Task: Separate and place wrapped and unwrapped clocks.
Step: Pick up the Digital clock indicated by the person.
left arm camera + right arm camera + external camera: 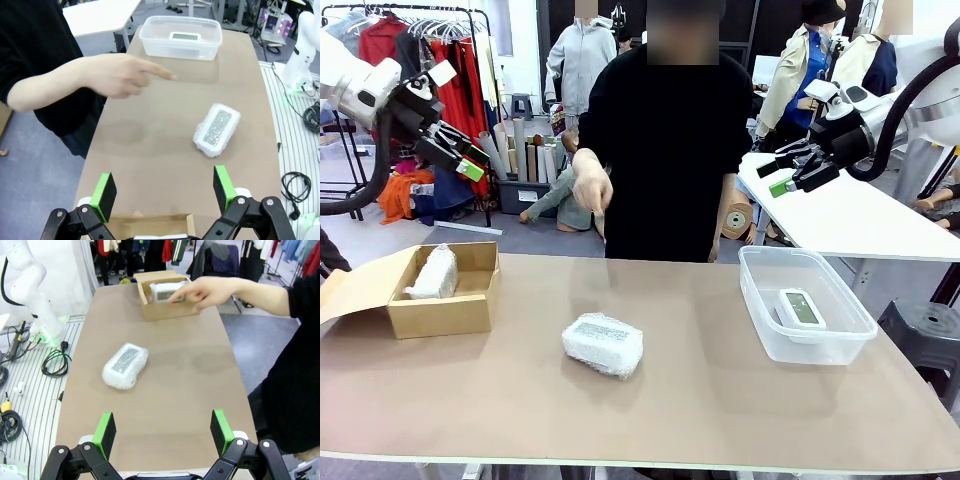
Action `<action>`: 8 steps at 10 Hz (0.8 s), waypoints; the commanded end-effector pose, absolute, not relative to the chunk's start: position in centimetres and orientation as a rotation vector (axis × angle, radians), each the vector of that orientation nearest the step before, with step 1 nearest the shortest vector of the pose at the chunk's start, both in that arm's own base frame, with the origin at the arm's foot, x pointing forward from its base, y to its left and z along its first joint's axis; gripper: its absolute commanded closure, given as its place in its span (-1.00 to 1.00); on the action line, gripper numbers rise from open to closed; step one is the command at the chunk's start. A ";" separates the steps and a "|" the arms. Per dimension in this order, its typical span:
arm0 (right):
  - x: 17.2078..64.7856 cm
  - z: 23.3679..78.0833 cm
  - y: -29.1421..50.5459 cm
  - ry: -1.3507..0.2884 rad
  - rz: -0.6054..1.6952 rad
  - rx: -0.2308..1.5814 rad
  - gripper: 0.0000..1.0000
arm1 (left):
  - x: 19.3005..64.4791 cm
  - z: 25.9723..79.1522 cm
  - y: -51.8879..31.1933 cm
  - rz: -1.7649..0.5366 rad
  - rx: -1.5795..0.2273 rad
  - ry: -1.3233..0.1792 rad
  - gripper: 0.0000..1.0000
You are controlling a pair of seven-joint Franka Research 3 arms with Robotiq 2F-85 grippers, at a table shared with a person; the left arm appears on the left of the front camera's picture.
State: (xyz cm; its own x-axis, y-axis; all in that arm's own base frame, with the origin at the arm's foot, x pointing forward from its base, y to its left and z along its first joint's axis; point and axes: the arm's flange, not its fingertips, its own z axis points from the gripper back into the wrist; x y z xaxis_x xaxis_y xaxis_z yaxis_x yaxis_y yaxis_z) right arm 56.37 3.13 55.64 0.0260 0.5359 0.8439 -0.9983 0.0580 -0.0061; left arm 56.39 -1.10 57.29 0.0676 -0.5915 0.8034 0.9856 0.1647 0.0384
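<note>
Hanging high over the desk (pixel 720 400) at left, left pincer (pixel 470 163) gapes wide, empty. Cardboard box (pixel 440 315) holds one wrapped clock (pixel 433 273); second wrapped clock (pixel 603 344) lies mid-desk. Person's hand (pixel 591 185) above far edge; left wrist view shows its forefinger (pixel 162 75) pointing, unclear from front. Bare clock (pixel 801 307) lies in clear tub (pixel 752 300). Right pincer (pixel 775 178) raised, wide open, empty

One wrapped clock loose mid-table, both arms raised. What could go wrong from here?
The person's hand reaches over the table near the wrapped clock; a descending arm could hit it.
Bubble wrap is soft; the left gripper, jaws open, may slip.
It could land in the clear tub, not the cardboard box.
</note>
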 end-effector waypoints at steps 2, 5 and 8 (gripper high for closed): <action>56.3 55.8 3.1 -0.809 1.383 0.746 -1.00 | 56.3 57.3 -1.1 -1.313 -0.628 -0.796 -1.00; 56.3 55.8 3.1 -0.809 1.383 0.746 -1.00 | 56.3 57.3 -1.1 -1.313 -0.628 -0.796 -1.00; 56.3 55.8 3.1 -0.809 1.383 0.746 -1.00 | 56.3 57.3 -1.1 -1.313 -0.628 -0.796 -1.00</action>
State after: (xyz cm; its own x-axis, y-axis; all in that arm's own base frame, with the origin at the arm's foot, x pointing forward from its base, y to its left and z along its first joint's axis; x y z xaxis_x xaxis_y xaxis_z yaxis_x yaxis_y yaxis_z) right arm 56.37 3.13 55.64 0.0260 0.5359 0.8439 -0.9983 0.0580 -0.0061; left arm 56.39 -1.10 57.29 0.0676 -0.5915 0.8034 0.9856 0.1647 0.0384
